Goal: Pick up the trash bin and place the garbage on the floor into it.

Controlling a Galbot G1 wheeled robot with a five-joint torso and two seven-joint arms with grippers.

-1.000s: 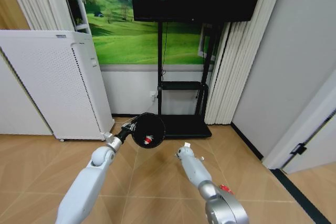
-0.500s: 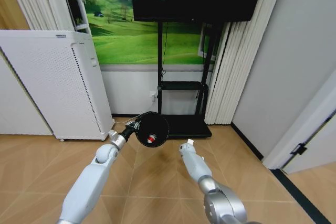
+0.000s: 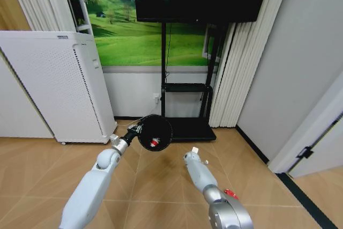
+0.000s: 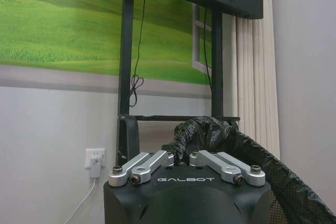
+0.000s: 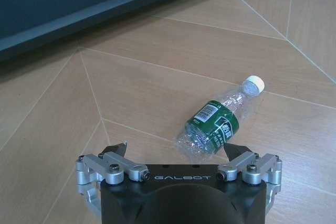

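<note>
1. The robot's left claw (image 4: 181,157) is clamped on the rim of the trash bin (image 3: 155,132), holding the small black round bin off the wooden floor (image 3: 161,186) with its mouth tipped toward the head camera; a black liner bag (image 4: 210,129) is bunched at the grip point.

2. A red-and-white item (image 3: 153,142) lies inside the bin, seen through the open mouth in the head view. Whether it is a wrapper or a packet is too small to tell.

3. The right claw (image 5: 176,150) hangs low over the floor with its fingers spread wide, holding nothing.

4. A crushed clear bottle (image 5: 218,121) with a green label and white cap lies on its side on the floor, its base just between the open fingertips and its cap pointing away from the claw.

5. The bottle's long axis runs on a diagonal, angled away toward one finger rather than square across the gap; by my reading, the fingers would close across the labelled body, not the neck.

6. The right arm (image 3: 201,178) is plainly the nearer one, directly above the bottle, while the left arm (image 3: 94,183) is occupied with the bin ahead and to the left.

7. Behind stand a black television stand (image 3: 185,105) and a white perforated appliance (image 3: 53,84), both well apart from the bottle.

8. Judged from this, at least one piece is binned and the bottle is still to be collected.
</note>
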